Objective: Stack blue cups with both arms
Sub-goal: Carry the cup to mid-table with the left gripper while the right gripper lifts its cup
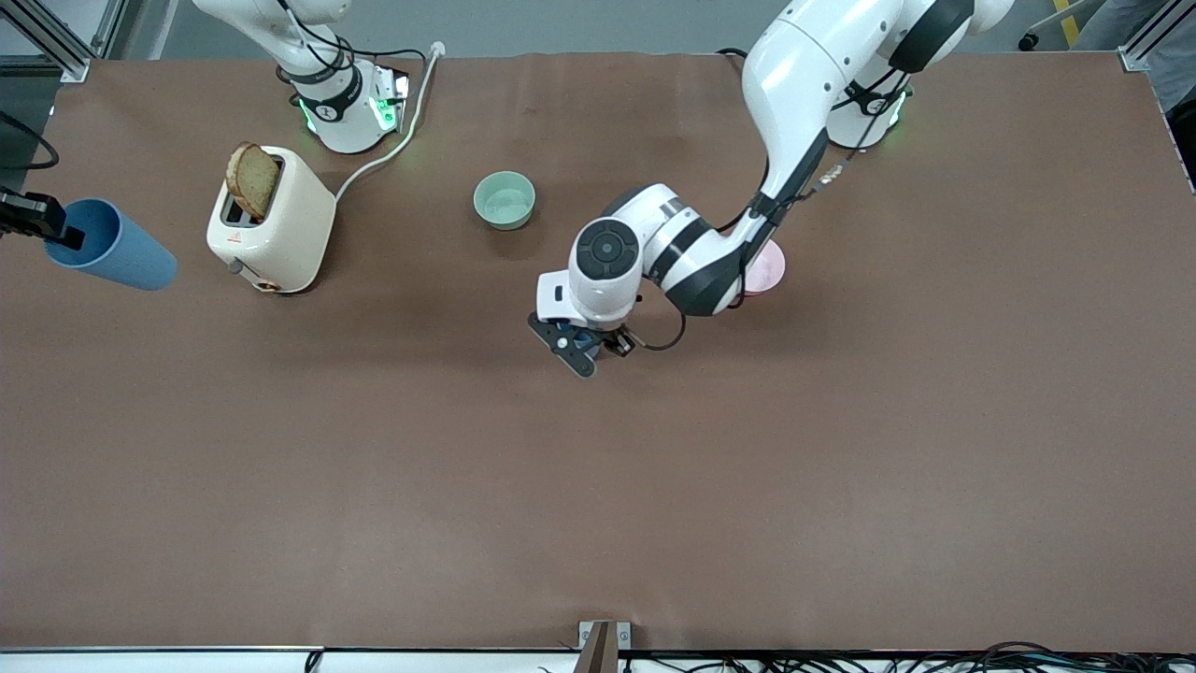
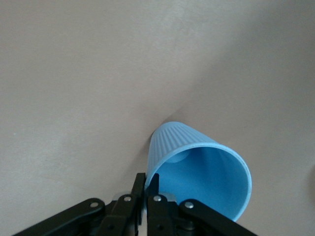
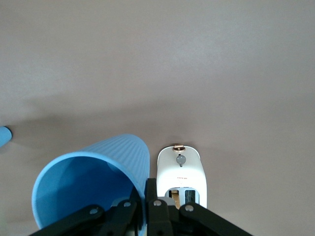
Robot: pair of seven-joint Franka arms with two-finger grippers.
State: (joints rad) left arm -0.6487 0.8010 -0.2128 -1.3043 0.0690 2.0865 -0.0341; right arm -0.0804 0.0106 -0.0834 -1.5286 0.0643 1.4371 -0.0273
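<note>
My right gripper is up in the air at the right arm's end of the table, beside the toaster. It is shut on the rim of a ribbed blue cup, which hangs tilted. In the right wrist view the fingers pinch that cup's wall. My left gripper is low over the middle of the table, shut on the rim of the second blue cup, one finger inside. In the front view the left arm's wrist hides almost all of this cup.
A cream toaster with a slice of toast stands near the right arm's base; it shows below the right gripper. A mint-green bowl sits mid-table. A pink bowl is partly hidden under the left arm.
</note>
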